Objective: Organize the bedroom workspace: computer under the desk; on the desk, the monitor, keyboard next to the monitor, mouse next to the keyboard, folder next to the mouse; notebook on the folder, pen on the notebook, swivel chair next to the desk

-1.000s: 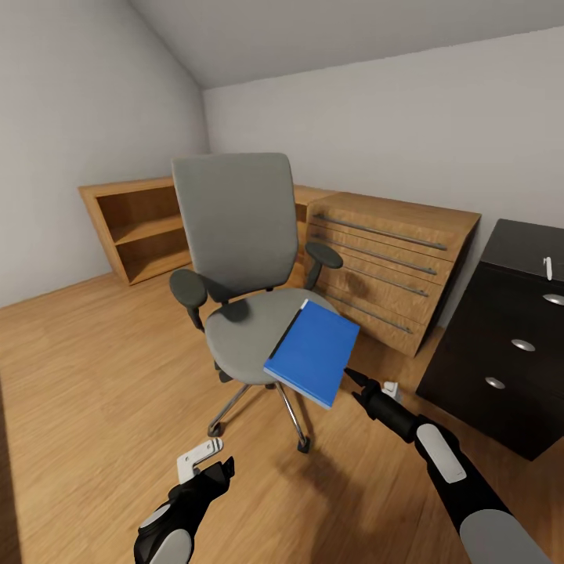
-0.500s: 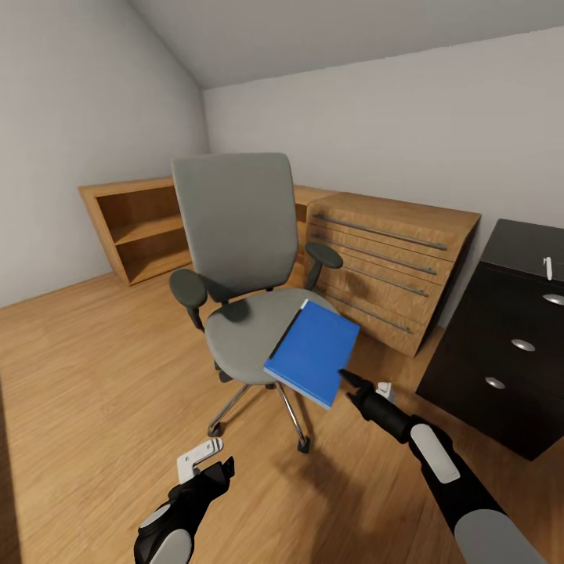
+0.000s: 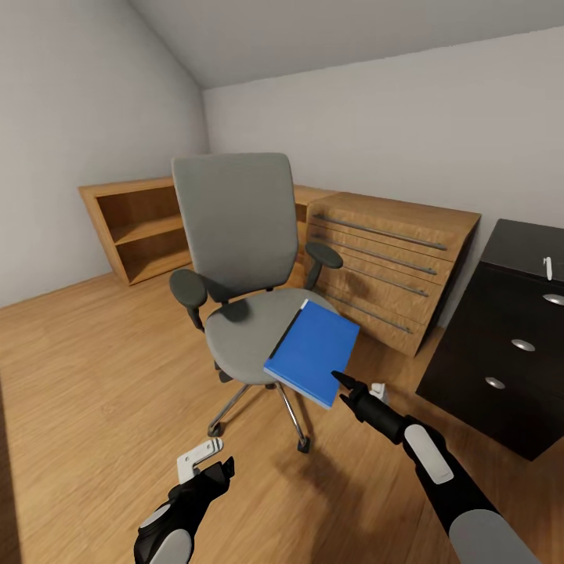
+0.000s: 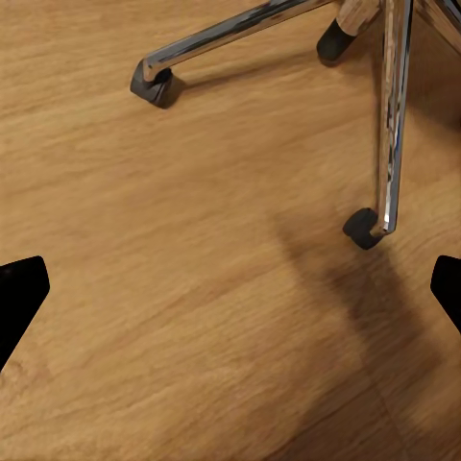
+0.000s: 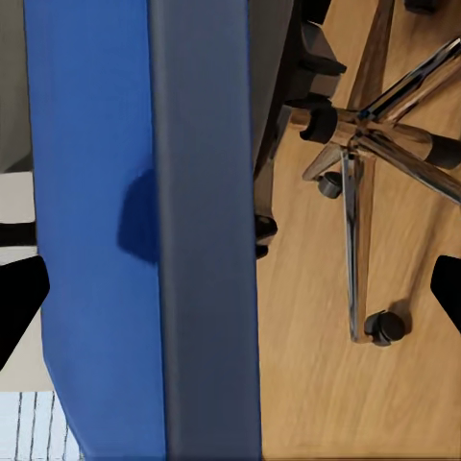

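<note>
Head view | folder (image 3: 313, 351) on swivel chair (image 3: 235, 235) seat, overhanging its near right edge | right gripper (image 3: 338, 379) open, jaws straddling folder's near edge, not clamped | left gripper (image 3: 205, 458) open, low, idle | pickup pending; desk placement, stacking undone

folder (image 3: 312, 352) on swivel chair (image 3: 235, 258) seat
</note>
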Motion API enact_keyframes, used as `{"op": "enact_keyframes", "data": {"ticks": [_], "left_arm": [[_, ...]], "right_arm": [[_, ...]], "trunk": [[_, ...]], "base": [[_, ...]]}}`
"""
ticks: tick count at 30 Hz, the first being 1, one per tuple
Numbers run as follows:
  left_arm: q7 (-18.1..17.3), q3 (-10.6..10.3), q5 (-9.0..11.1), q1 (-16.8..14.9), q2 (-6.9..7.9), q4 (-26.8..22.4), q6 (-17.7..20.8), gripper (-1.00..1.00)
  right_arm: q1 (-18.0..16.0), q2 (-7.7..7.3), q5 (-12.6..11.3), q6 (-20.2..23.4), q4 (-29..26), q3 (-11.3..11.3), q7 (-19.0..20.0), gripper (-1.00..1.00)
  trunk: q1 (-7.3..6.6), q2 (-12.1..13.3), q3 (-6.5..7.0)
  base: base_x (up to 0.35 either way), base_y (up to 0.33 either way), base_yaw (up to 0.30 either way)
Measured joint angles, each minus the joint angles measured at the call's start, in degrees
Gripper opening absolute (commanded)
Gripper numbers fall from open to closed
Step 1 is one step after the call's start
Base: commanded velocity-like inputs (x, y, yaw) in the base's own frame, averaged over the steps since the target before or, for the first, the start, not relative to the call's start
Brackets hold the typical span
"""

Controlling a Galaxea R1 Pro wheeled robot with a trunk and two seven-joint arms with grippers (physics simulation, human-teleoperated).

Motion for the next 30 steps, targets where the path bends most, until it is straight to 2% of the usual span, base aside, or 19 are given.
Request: {"op": "enact_keyframes", "data": {"ticks": [11, 18, 30], "left_arm": [[0.0, -0.14, 0.0, 0.0, 0.0, 0.0, -0.03, 1.0], [0.0, -0.32, 0.0, 0.0, 0.0, 0.0, -0.03, 1.0], [0.0, -0.35, 0.0, 0.0, 0.0, 0.02, 0.01, 1.0]], "right_arm": [[0.0, 0.11, -0.01, 0.11, 0.0, 1.11, 0.0, 1.0], [0.0, 0.69, -0.08, 0.13, -0.07, 2.94, -0.03, 1.0], [0.0, 1.22, -0.08, 0.13, -0.1, 3.68, 0.05, 1.0]], "trunk": [[0.0, 0.0, 0.0], [0.0, 0.0, 0.0], [0.0, 0.0, 0.0]], "base": [[0.0, 0.0, 0.0], [0.0, 0.0, 0.0], [0.0, 0.0, 0.0]]}}
